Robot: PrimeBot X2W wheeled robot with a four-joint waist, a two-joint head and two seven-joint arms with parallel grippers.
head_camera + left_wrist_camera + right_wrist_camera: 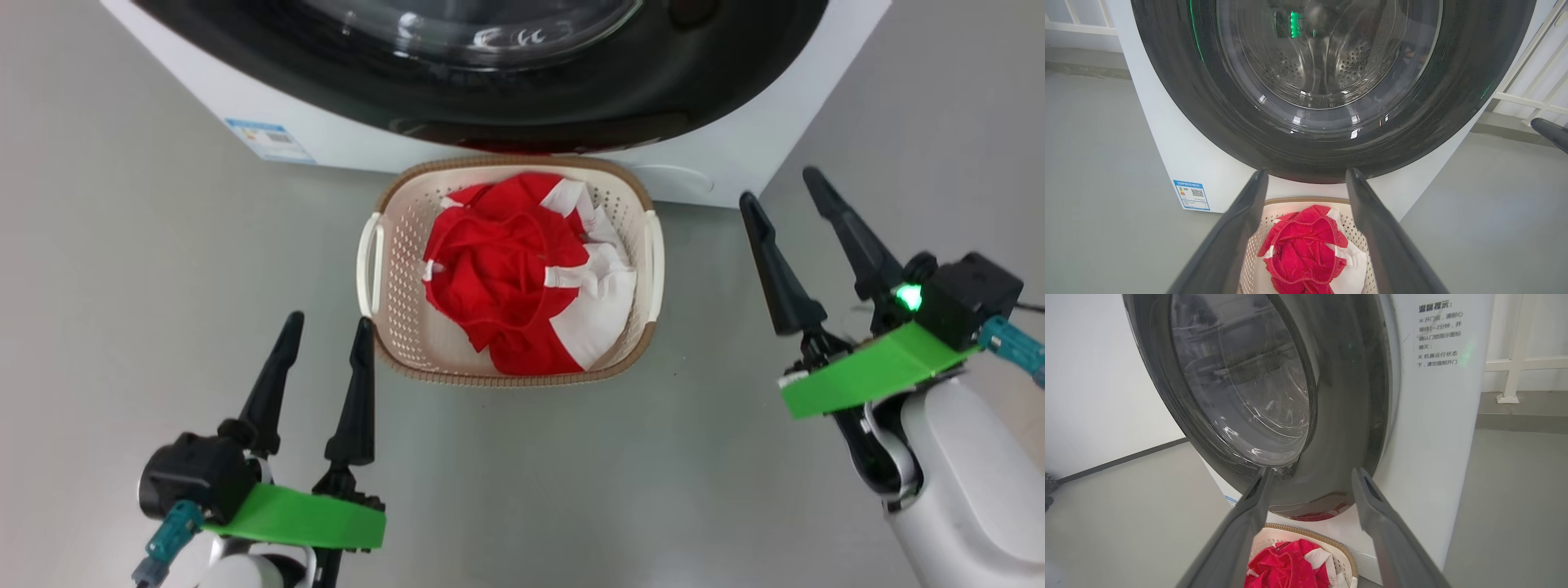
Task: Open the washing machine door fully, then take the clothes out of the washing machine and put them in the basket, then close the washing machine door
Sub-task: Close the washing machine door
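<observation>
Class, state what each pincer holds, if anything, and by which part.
Nothing is held: the left pincer and right pincer stand open and empty, apart from the red-and-white clothes in the cream perforated plastic basket.

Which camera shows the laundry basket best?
The head view: the whole basket shows from above, rim and both handles, with the red and white clothes inside. The left wrist view gives its far rim and middle, near end cut off; the right wrist view catches one corner at its bottom edge.
</observation>
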